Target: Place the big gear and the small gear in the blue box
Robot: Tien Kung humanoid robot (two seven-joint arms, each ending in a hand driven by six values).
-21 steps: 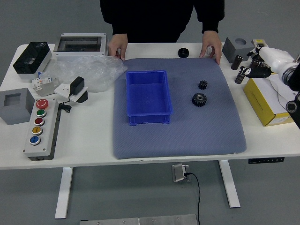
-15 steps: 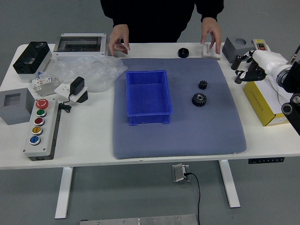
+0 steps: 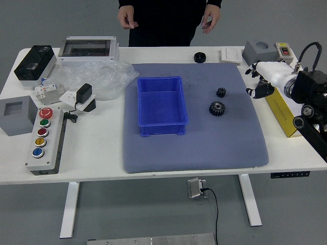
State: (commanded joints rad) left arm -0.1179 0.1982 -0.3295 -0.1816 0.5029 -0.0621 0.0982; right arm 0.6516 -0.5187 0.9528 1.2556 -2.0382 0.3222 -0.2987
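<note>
Widest of all is the white bench (image 3: 92, 153), and behind its far edge stands a person in black (image 3: 171, 18), back from the goods, presumably to give the robot room. On the bench lies the grey-blue mat (image 3: 204, 148), likely there to mark out the work area and keep small parts from sliding. In from the right comes the black right arm (image 3: 311, 97), reaching past the yellow carton (image 3: 282, 115). The blue box (image 3: 161, 129) sits upright on the mat, open side up, ready to take parts from above. And here's the robot's right hand (image 3: 266, 75), raised by the mat's right edge, its fingers (image 3: 261, 92) apart with nothing between them, a sensible shape for an approach. The person's right hand (image 3: 126, 16) and the person's left hand (image 3: 210, 18) hang beyond the bench, touching no part. Now the big gear (image 3: 217, 108): flat on the mat, between box and arm, well within reach. Last, the small gear (image 3: 221, 92), just beyond it, the two apart, so each can probably be pinched alone. Neither is boxed yet; picking one looks like the next job, with a nudge to its neighbour the risk.
</note>
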